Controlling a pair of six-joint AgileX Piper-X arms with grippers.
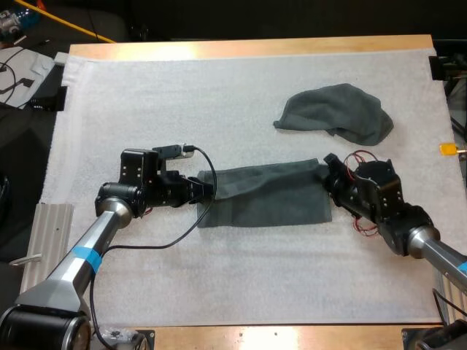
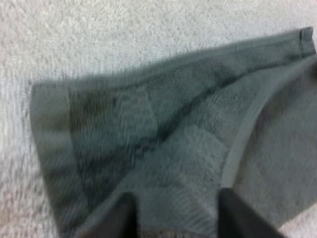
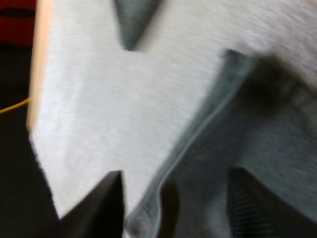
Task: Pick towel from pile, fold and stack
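A dark grey-green towel (image 1: 266, 195) lies partly folded at the middle of the white mat (image 1: 219, 95), its upper layer stretched between my two grippers. My left gripper (image 1: 208, 188) is shut on the towel's left end; in the left wrist view the cloth (image 2: 163, 124) rises to the gripper (image 2: 176, 201) and sits pinched between its fingers (image 2: 116, 218). My right gripper (image 1: 327, 171) is shut on the right end, the towel (image 3: 257, 124) bunched in the gripper (image 3: 174, 174). A crumpled towel (image 1: 336, 113) lies behind it, to the far right, and shows again (image 3: 131, 20) past the right gripper.
The mat's wooden far edge (image 1: 248, 47) runs across the back. Bare mat spreads to the front and far left of the towel. A ribbed metal block (image 1: 44, 240) sits off the mat's left side.
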